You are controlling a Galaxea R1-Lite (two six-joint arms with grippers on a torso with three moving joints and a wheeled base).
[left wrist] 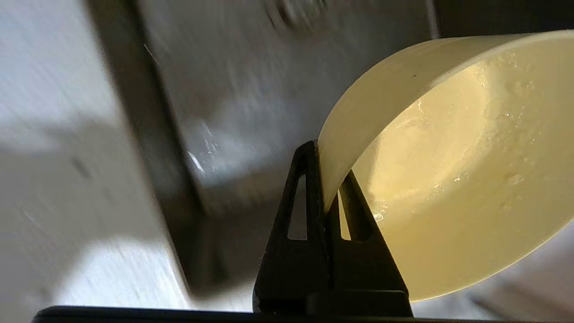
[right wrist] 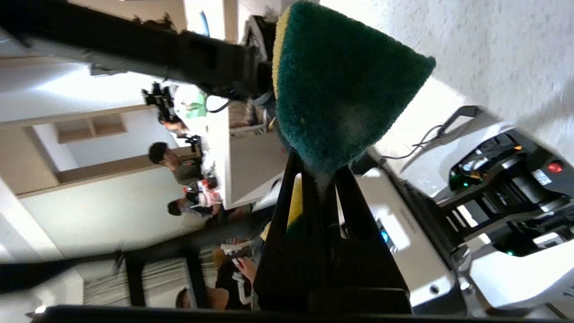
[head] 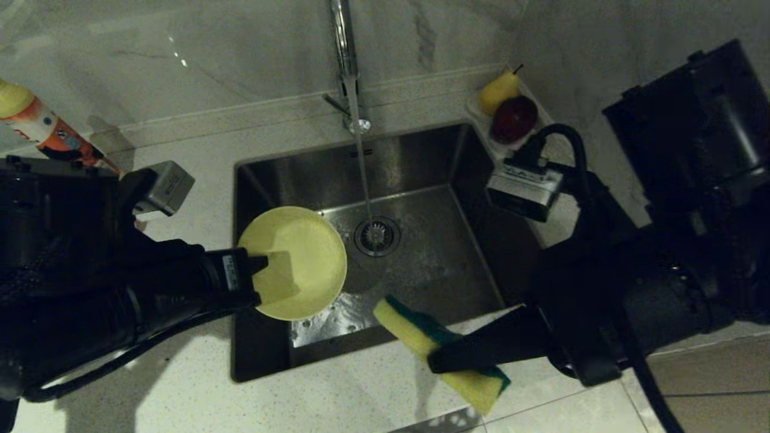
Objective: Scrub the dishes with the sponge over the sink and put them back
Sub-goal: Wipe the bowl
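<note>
- Pinched at its middle by the right pincer (head: 442,361), the small rectangular sponge (head: 415,328) of yellow foam with a dark green scouring face sticks out past both sides of the closed fingers, above the near edge of the pale speckled bench (head: 337,397).
- Across from it, the left pincer (head: 260,278) is clamped on the rim of the round yellow plastic bowl (head: 301,258); one finger lies inside the wall, one outside, and the bowl is tilted open-side up over the left part of the square stainless steel sink (head: 421,252).
- Water beads cling to the bowl's inside in the left wrist view.
- Beyond the bowl, a thin stream from the tall chrome faucet (head: 346,60) falls onto the round drain strainer (head: 376,236).
- Risk, as I judge it: the hold on the wet rim is narrow, so a hard push from the sponge could twist the bowl loose into the basin.
- Likewise, the soft foam may bend or slide in its pincer under pressure.
</note>
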